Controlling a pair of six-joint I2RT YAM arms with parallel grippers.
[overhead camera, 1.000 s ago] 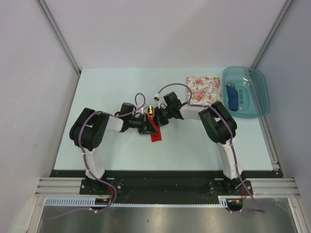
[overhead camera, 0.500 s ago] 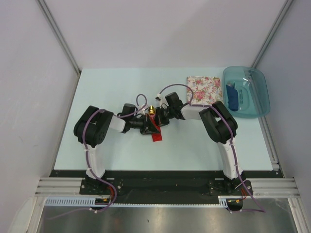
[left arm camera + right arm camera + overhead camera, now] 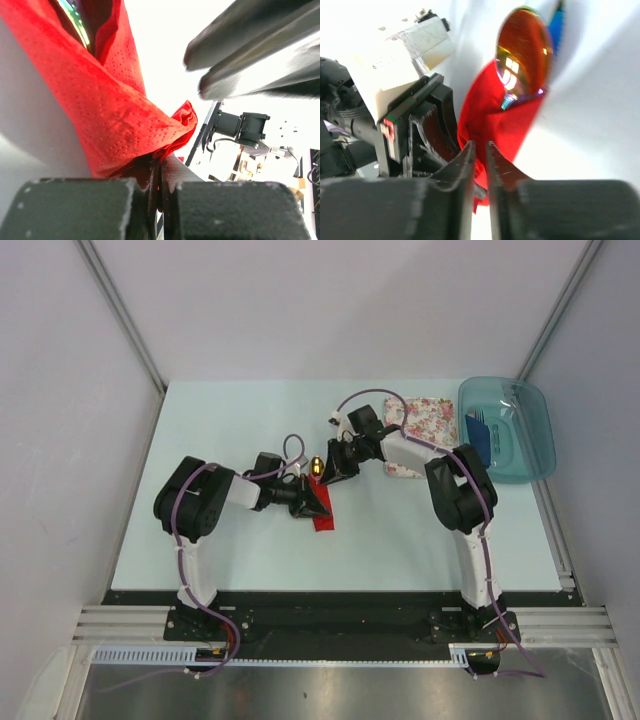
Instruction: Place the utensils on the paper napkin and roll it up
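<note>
Left gripper [image 3: 313, 503] pinches napkin [image 3: 323, 519]; roll runs far-near across bench, spoon [image 3: 525, 50] end beside right gripper [image 3: 330, 471], slit-open, seemingly empty.

Reaches in from 9 o'clock with black left gripper [image 3: 318, 506], pinched tight on crumpled red paper napkin [image 3: 323, 520]; hovers black right gripper [image 3: 328, 472] at its 1 o'clock, fingers barely parted.

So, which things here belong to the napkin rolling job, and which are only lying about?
Job: thin red paper napkin, with a shiny gold oval spoon head sticking out of it.
Lying about: white square napkin with pink floral print; translucent teal plastic tub holding blue items.
</note>
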